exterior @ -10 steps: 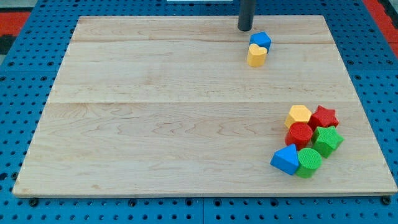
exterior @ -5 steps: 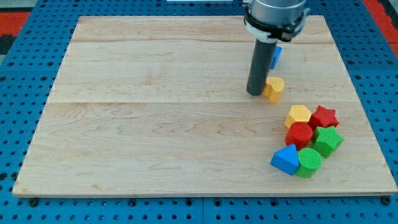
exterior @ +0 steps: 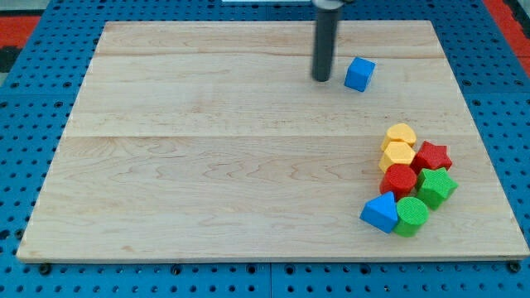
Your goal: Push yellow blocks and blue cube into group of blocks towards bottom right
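Here, the one camera view looks down on a pale wooden board (exterior: 248, 165) lying on a blue pegboard surface (exterior: 33, 99). There are no fingers on this arm: it ends in a straight dark rod that holds nothing. My tip (exterior: 321, 79) rests on the board near the view's top, just to the view's left of the blue cube (exterior: 359, 74); a narrow strip of bare wood shows between them, so they are apart, not touching.

The blue cube sits alone, well apart from the group at the view's bottom right. In that group, a yellow rounded block (exterior: 401, 133) lies at the top, touching a yellow hexagon block (exterior: 397, 154) just below it. A red star block (exterior: 432, 156) sits beside the hexagon on the view's right. Below come a red cylinder (exterior: 399, 179) and a green star block (exterior: 436, 185). At the bottom of the group are a blue triangular block (exterior: 381, 212) and a green cylinder (exterior: 411, 215), side by side.
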{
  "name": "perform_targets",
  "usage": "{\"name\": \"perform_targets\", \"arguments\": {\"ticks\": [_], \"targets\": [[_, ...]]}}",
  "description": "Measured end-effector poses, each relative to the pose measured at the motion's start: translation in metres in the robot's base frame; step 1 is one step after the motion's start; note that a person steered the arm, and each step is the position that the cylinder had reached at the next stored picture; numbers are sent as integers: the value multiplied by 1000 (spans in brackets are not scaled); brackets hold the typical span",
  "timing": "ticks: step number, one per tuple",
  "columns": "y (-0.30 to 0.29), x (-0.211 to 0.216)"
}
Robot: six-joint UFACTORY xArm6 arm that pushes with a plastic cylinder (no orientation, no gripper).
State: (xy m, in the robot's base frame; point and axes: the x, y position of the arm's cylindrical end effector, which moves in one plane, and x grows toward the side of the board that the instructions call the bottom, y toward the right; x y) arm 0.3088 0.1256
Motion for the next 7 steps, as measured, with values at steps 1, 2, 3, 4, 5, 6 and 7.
{"name": "perform_targets", "arguments": {"ticks": [1, 2, 3, 4, 5, 6, 7], "targets": [[50, -34], [70, 23], [45, 71], [53, 35], [8, 35], [52, 101], [70, 121]]}}
